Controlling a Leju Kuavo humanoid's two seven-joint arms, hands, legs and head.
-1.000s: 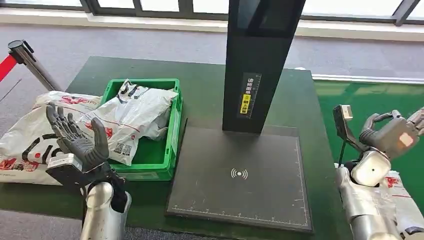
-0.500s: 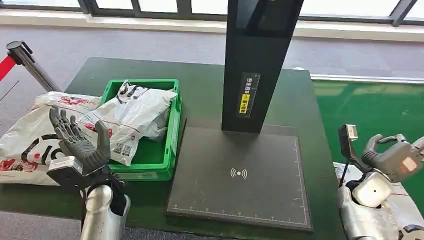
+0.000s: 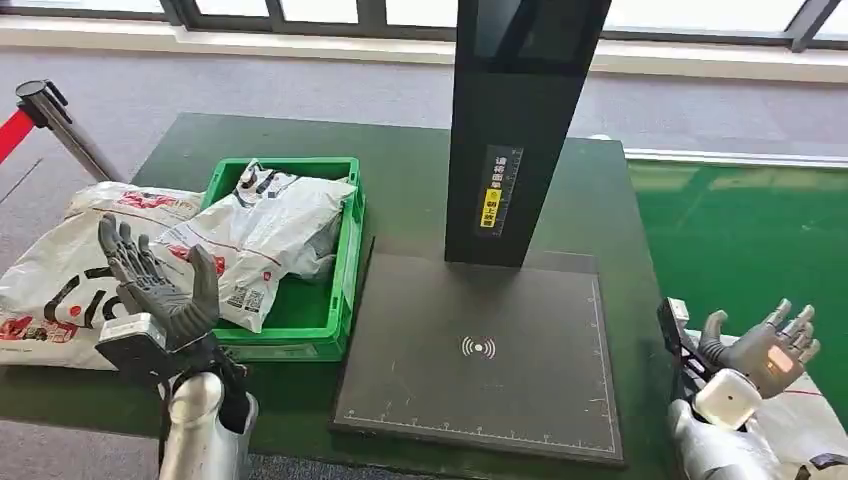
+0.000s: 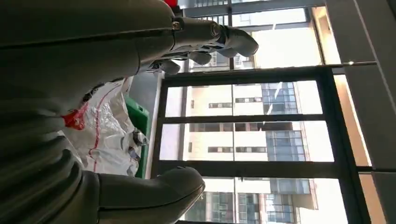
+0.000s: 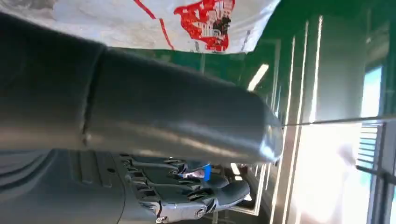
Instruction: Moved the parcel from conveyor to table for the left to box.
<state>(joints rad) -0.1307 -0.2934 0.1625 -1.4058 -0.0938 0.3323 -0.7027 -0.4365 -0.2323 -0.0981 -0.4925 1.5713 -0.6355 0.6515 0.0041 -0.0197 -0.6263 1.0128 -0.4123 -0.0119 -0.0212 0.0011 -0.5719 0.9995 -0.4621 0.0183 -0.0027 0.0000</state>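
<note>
Head view, starting at the left: a big white mailer bag (image 3: 60, 265) lies on the dark green table (image 3: 420, 190), just beside the green crate (image 3: 345, 270), which holds more white bags. The left hand (image 3: 160, 285) hangs over the table's near left edge, palm up, fingers spread, holding nothing; it has barely shifted in the last second. In the middle stand the black scanner pad (image 3: 480, 350) and its tall post (image 3: 520, 130). The change is on the right. The right hand (image 3: 765, 350) has dropped from about level with the pad's far edge to low over the green conveyor (image 3: 750, 230), and its fingers have stayed wide open, still empty. The parcel (image 3: 810, 415), white with red print, lies under it at the conveyor's near end. I'd say it is lining up a grab; no transfer has begun.
</note>
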